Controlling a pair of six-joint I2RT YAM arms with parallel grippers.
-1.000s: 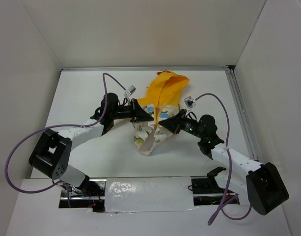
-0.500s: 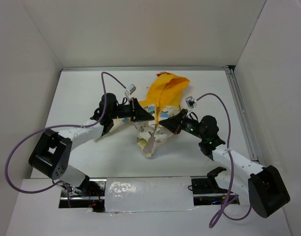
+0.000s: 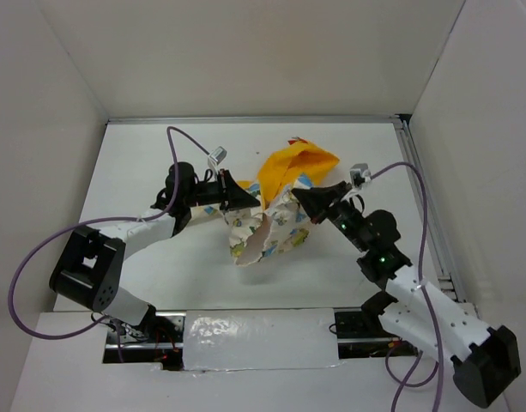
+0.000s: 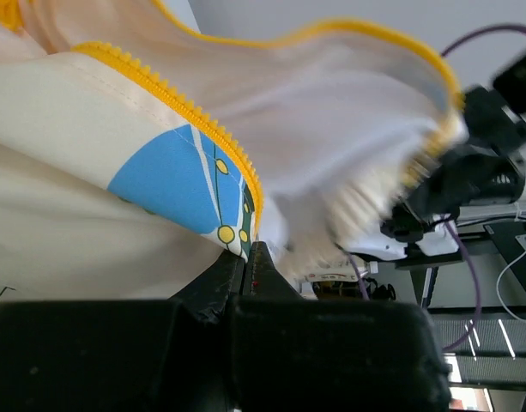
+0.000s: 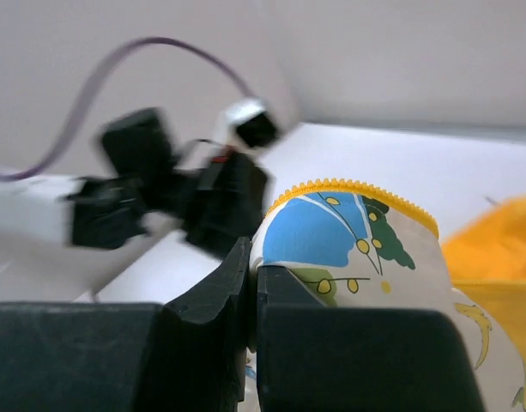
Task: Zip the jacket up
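I count one jacket (image 3: pixel 275 225), two pincers of mine and two purple cables, one looping off each arm: the left cable (image 3: pixel 39 249) and the right cable (image 3: pixel 421 215).

My left pincer (image 3: pixel 250 203) is clamped tight on the jacket's edge; in its wrist view the cloth (image 4: pixel 117 215) runs down into the closed fingertips of that pincer (image 4: pixel 250 257). My right pincer (image 3: pixel 299 196) is likewise closed on the fabric, which rises straight out of its pinched tips (image 5: pixel 252 257) as a rounded fold (image 5: pixel 348 232).

The jacket hangs spread between the two pincers, over the white table (image 3: pixel 142 163). Its hood (image 3: pixel 299 163) lies beyond both pincers, on the far side, and the cream body sags below them, toward my bases.

The cloth is soft cream with blue, green and yellow prints. The hood is bright orange-yellow. Yellow zipper teeth (image 4: pixel 177 103) line the open edge, and they also crest the fold above my right pincer (image 5: pixel 357 184).
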